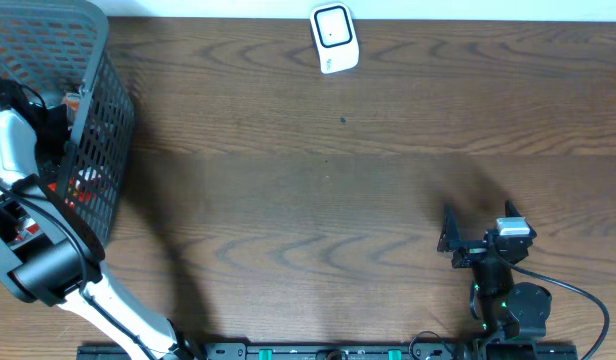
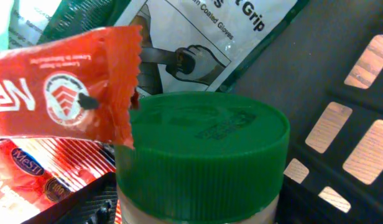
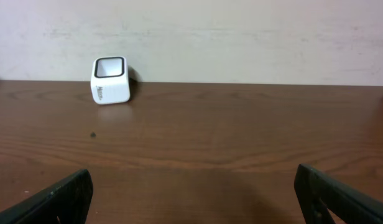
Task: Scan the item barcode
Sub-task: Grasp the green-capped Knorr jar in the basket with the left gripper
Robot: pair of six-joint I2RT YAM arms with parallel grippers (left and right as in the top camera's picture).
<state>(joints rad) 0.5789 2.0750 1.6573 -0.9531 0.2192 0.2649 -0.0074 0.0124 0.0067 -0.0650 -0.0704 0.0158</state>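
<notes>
**Step in hand:** picking an item out for scanning; nothing yet at the scanner.

**Left arm**: bent down into the plastic basket. Left gripper buried among the contents, fingers apart.

**Directly under that hand:** jar with green lid, on its side, filling the wrist view. Likely the pick.

**Left of the lid:** red wrapper, overlapping its edge; contact unclear.

**Beyond the lid:** glove packet.

**Right gripper**: fingers wide apart, empty, well above the table. Scanner well ahead, off to its left.

**Next move calls for:** a firm hold on one item, a lift clear of the basket wall, and the barcode turned toward the scanner window.
</notes>
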